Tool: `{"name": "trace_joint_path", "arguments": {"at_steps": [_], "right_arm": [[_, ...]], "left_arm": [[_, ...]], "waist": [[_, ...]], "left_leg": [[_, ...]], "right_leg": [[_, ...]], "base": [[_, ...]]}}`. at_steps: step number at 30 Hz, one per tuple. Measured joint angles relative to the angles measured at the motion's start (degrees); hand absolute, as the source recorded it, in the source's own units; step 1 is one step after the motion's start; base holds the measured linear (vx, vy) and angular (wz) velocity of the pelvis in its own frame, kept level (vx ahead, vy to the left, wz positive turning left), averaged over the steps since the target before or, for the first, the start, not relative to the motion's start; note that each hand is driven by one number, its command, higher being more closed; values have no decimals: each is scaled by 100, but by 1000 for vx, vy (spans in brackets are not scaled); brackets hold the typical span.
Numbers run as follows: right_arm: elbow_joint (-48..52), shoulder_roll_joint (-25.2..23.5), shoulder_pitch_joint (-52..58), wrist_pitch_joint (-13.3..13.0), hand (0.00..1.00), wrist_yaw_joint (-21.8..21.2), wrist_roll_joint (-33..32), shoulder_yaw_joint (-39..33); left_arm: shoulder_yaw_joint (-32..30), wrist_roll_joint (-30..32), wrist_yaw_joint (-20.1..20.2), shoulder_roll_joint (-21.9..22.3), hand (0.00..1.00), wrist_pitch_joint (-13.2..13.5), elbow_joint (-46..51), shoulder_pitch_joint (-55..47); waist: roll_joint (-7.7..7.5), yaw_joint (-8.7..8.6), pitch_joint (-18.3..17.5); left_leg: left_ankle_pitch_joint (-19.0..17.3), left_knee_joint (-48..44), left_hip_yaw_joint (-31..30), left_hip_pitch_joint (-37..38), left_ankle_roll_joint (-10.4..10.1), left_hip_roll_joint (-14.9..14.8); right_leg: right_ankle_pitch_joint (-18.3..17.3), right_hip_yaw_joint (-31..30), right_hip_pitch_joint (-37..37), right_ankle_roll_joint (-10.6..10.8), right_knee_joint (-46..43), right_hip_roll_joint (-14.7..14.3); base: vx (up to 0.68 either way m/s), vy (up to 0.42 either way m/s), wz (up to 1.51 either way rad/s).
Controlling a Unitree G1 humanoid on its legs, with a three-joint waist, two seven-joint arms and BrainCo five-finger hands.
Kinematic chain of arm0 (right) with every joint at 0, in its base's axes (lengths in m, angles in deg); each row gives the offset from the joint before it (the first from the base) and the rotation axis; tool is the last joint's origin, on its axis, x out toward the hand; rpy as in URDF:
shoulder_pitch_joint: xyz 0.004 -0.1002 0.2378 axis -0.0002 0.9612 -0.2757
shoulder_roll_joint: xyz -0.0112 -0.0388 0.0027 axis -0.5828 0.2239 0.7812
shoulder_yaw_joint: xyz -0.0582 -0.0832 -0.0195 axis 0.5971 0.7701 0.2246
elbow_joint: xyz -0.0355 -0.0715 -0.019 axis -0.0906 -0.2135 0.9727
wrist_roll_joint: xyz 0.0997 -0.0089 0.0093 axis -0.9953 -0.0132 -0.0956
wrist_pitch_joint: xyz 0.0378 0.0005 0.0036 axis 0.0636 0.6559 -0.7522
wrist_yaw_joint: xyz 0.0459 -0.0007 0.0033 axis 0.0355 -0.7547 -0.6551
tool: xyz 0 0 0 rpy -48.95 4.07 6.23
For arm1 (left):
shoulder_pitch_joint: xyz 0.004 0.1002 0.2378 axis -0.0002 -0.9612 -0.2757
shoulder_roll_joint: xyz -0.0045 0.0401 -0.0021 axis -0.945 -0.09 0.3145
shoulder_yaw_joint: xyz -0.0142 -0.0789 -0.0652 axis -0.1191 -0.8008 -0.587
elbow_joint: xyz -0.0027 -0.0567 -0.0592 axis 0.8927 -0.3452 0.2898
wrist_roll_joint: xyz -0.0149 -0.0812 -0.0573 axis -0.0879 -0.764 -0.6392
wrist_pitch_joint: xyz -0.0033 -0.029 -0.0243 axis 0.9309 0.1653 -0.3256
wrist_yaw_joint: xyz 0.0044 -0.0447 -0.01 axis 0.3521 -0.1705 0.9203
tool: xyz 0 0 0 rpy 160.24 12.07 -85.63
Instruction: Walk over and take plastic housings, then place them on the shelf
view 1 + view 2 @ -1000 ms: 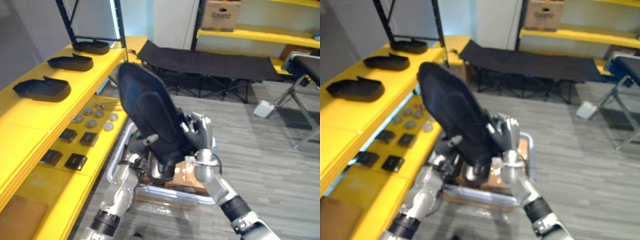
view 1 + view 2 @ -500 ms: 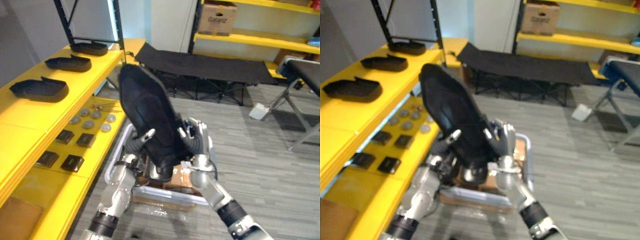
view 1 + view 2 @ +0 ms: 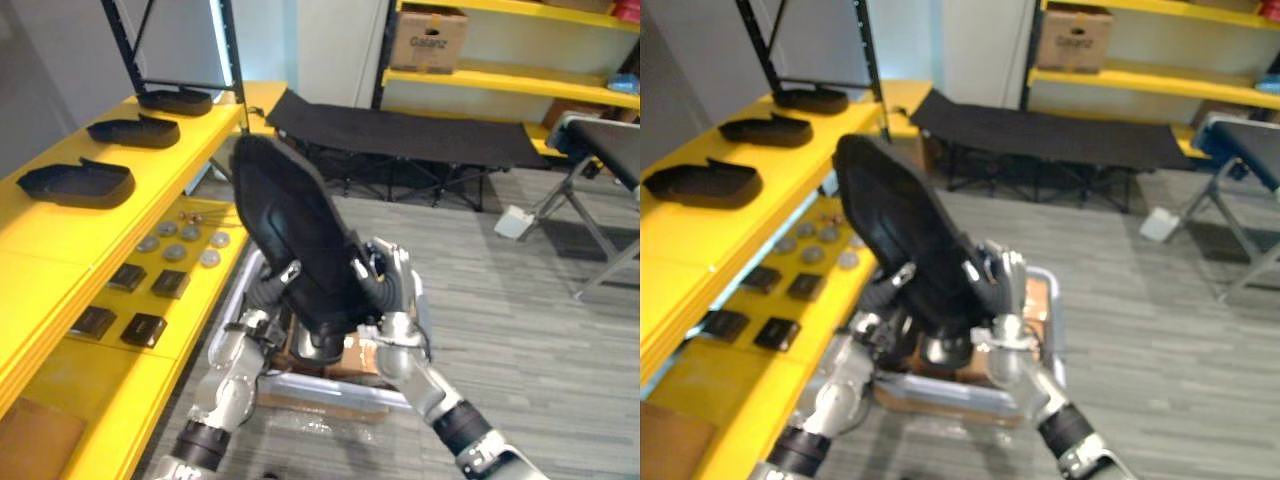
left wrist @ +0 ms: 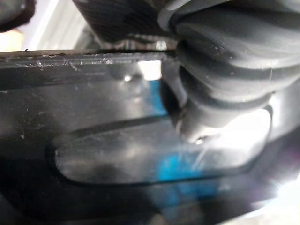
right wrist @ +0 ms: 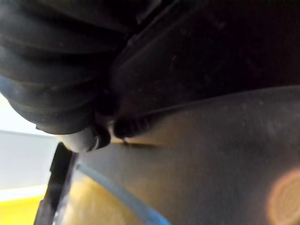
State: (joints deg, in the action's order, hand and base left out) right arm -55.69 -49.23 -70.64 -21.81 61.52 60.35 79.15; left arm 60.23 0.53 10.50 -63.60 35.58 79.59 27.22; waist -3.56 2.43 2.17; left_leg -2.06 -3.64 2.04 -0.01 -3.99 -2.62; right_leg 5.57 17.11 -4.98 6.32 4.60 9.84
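A large black plastic housing (image 3: 290, 230) is held up in front of me, tilted with its top toward the yellow shelf (image 3: 60, 250) on the left. My left hand (image 3: 268, 293) grips its lower left edge, with one fingertip lying over the front face. On the lower right edge my right hand (image 3: 392, 285) does the same, fingers wrapped onto the rim. Both wrist views show the housing's dark surface (image 4: 117, 154) pressed close against the ribbed covers. Three more black housings (image 3: 75, 180), (image 3: 135, 130), (image 3: 180, 98) lie in a row on the shelf top.
A pale crate (image 3: 330, 388) with mixed contents stands on the floor under my hands. The lower shelf level carries small black squares (image 3: 145, 328) and round discs (image 3: 180, 240). A black folding cot (image 3: 400, 130), a cardboard box (image 3: 428, 38) and a bench (image 3: 600, 150) stand beyond.
The whole view has shifted slightly, so the camera has moved. The housing stays clamped between both hands at the same tilt.
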Motion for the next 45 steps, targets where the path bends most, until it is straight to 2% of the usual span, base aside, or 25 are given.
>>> {"name": "trace_joint_path", "arguments": {"at_steps": [2,7,10,12,15,17,18,20,21,22,23,25,28,33,36,38,40,45], "right_arm": [[-1,-1,-19,-21,0,-217,-196,88],[25,-6,-30,-98,0,-360,-461,115],[668,-2,16,-50,0,-593,-937,30],[1210,6,82,-45,0,-891,-1275,-147],[1993,82,208,-94,0,-1578,-1912,-536],[2617,100,368,-353,0,-2134,-2534,-924],[2731,102,420,-430,0,-2255,-2706,-1065],[3005,112,681,-675,0,-2746,-3492,-1573],[3036,102,768,-723,0,-2867,-3711,-1681],[3104,85,972,-794,0,-3128,-4194,-1894],[3141,69,1075,-809,0,-3236,-4424,-1988],[3178,-155,1481,-925,0,-3668,-5293,-2432],[3068,-554,1871,-1009,0,-3757,-5918,-3140],[2099,-803,2314,-997,0,-3726,-6070,-3848],[1430,-825,2537,-731,0,-3767,-5991,-4030],[1099,-838,2702,-493,0,-3993,-5987,-4034],[1009,-864,2803,-397,0,-4209,-5881,-4027],[825,-873,2830,-380,0,-4480,-5769,-3907]], "left_arm": [[3,-39,7,4,100,142,-153,-1],[24,119,-145,23,100,320,-151,-24],[-36,433,-223,162,100,589,86,-98],[-56,815,-451,275,100,643,439,-179],[-71,1658,-872,366,100,693,636,-266],[-250,2339,-1218,376,100,692,640,-539],[-319,2499,-1322,377,100,694,640,-617],[-772,3145,-1807,424,100,697,669,-862],[-900,3279,-1943,430,100,698,708,-917],[-1164,3582,-2187,453,100,709,826,-986],[-1291,3693,-2295,461,100,727,911,-1020],[-1773,4037,-2614,483,100,848,1241,-1125],[-2191,4169,-2739,544,100,1054,1472,-1255],[-2452,4151,-2754,755,100,1120,1477,-1505],[-2452,3970,-2644,881,100,1120,1504,-1639],[-2421,3895,-2631,1010,100,1120,1723,-1808],[-2419,3809,-2616,1034,100,1140,1842,-1892],[-2496,3811,-2635,1051,100,1267,1957,-1987]], "waist": [[25,2,-14],[28,15,-14],[29,2,-14],[35,0,-19],[106,-21,-63],[139,-60,-80],[138,-72,-82],[135,-94,-83],[136,-97,-83],[135,-105,-84],[135,-106,-84],[138,-125,-83],[161,-170,-96],[181,-217,-106],[182,-261,-105],[188,-290,-101],[190,-306,-100],[187,-210,-82]], "left_leg": [[4,-4,3,-2,5,-12],[42,26,4,-12,-30,-54],[87,108,11,-8,-52,-59],[97,115,13,-1,-55,-62],[96,142,16,11,-55,-54],[96,212,53,89,-54,-55],[96,223,62,108,-54,-59],[94,282,132,177,-51,-61],[94,310,147,205,-51,-63],[90,322,155,207,-47,-65],[91,327,161,203,-46,-65],[99,346,177,202,-50,-73],[109,386,207,209,-56,-77],[117,470,373,246,-52,-79],[118,523,439,288,-48,-82],[115,530,478,256,-46,-84],[114,524,468,201,-45,-83],[146,508,141,60,-11,-27]], "right_leg": [[-1,1,21,-10,18,-2],[-49,18,51,-82,48,-21],[-57,23,97,-108,24,-82],[-46,30,97,-94,-1,-94],[-12,26,95,-56,-3,-93],[-8,4,70,-50,-4,-91],[-8,4,60,-50,-4,-93],[-10,-14,47,-49,-3,-92],[-12,-23,40,-47,-3,-92],[-22,-23,46,-51,-2,-92],[-26,-24,58,-55,-2,-92],[-56,-29,81,-97,-1,-97],[-46,-39,104,-78,0,-98],[-26,-192,197,-51,0,-94],[-23,-262,208,-46,0,-96],[-11,-313,269,-30,1,-88],[-7,-304,306,-24,1,-84],[-19,17,254,-5,0,5]], "base": [[-98,2,-2],[-40,2,-1],[2,-7,-1],[40,-1,0],[35,8,-2],[25,16,-9],[1,14,-7],[-28,11,-7],[-36,7,-7],[-44,8,-4],[-30,5,-4],[-23,2,-4],[2,2,-2],[5,9,-16],[12,6,-12],[-4,1,-11],[-8,-1,3],[-28,3,32]]}}
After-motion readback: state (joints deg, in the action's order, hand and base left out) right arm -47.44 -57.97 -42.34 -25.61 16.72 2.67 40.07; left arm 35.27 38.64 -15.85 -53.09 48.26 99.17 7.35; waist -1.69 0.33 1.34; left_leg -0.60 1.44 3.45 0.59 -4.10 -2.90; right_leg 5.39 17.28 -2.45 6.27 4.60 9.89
